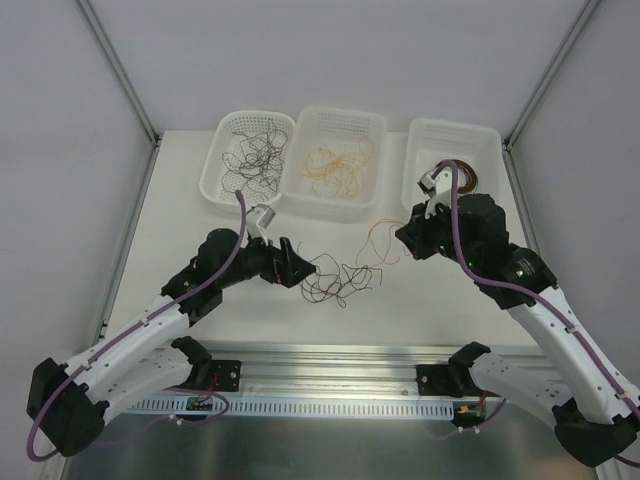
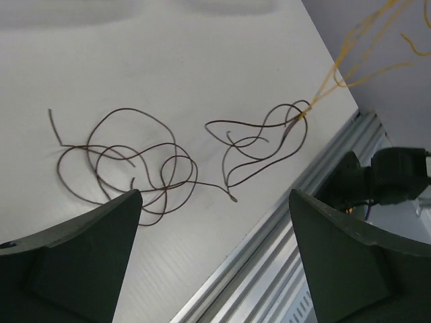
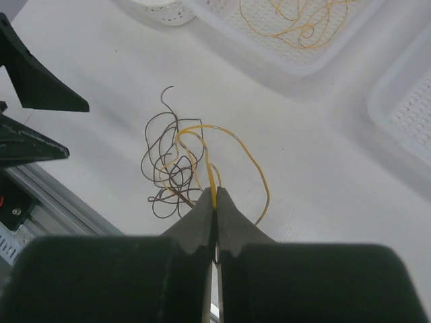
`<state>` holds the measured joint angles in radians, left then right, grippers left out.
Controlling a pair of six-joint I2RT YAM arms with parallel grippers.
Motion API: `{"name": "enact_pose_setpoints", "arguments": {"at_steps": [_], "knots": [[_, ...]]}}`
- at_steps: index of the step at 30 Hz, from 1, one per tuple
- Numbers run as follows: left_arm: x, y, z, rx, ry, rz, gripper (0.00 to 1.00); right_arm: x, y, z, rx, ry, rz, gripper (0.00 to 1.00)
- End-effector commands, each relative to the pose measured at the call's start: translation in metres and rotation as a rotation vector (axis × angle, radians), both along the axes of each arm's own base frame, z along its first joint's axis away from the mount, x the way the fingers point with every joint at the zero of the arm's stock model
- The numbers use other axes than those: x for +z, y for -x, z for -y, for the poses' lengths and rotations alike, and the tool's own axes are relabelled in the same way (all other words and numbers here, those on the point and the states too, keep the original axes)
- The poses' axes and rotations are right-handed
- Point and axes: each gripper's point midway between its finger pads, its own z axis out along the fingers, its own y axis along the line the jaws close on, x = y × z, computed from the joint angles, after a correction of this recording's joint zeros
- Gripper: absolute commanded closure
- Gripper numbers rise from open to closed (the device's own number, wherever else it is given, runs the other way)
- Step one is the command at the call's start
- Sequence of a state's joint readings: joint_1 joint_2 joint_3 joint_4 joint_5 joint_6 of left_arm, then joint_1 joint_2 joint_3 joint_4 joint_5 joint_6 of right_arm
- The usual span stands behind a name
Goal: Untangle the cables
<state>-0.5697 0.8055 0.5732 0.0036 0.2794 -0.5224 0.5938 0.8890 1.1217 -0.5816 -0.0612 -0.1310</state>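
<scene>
A loose tangle of thin brown cables (image 1: 340, 280) lies on the white table between the two arms. It also shows in the left wrist view (image 2: 135, 168) and in the right wrist view (image 3: 172, 168). An orange-yellow cable (image 1: 381, 240) runs from the tangle up to my right gripper (image 1: 405, 240), which is shut on it (image 3: 215, 195) and holds it above the table. My left gripper (image 1: 295, 265) is open and empty (image 2: 215, 256), just left of the tangle, with its fingers (image 2: 74, 256) clear of the cables.
Three white baskets stand at the back. The left one (image 1: 225, 135) holds black wires, the middle one (image 1: 372, 125) orange-yellow wires, and the right one (image 1: 480, 135) a wound dark-brown ring (image 1: 470, 178). A metal rail (image 1: 330, 350) runs along the table's near edge.
</scene>
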Motion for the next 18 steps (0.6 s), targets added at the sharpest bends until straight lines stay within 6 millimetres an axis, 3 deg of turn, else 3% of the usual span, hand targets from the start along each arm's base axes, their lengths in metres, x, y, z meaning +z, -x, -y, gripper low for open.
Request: {"name": "enact_pose_setpoints", "arguments": {"at_steps": [1,4,8,14,18], "knots": [[0.036,0.007,0.045,-0.199,0.054,0.270,0.09,0.018,0.001,-0.017,0.044,-0.084,0.032,0.99],[0.039,0.016,0.073,-0.280,0.066,0.366,0.12,0.022,0.002,-0.024,0.063,-0.111,0.038,0.99],[0.020,0.020,0.104,-0.358,0.006,0.391,0.15,0.025,0.006,-0.032,0.089,-0.130,0.033,0.99],[0.008,0.013,0.128,-0.377,-0.028,0.409,0.21,0.026,0.010,-0.040,0.117,-0.147,0.028,0.99],[0.006,0.013,0.141,-0.398,-0.030,0.412,0.31,0.026,0.012,-0.040,0.115,-0.151,0.028,0.99]]}}
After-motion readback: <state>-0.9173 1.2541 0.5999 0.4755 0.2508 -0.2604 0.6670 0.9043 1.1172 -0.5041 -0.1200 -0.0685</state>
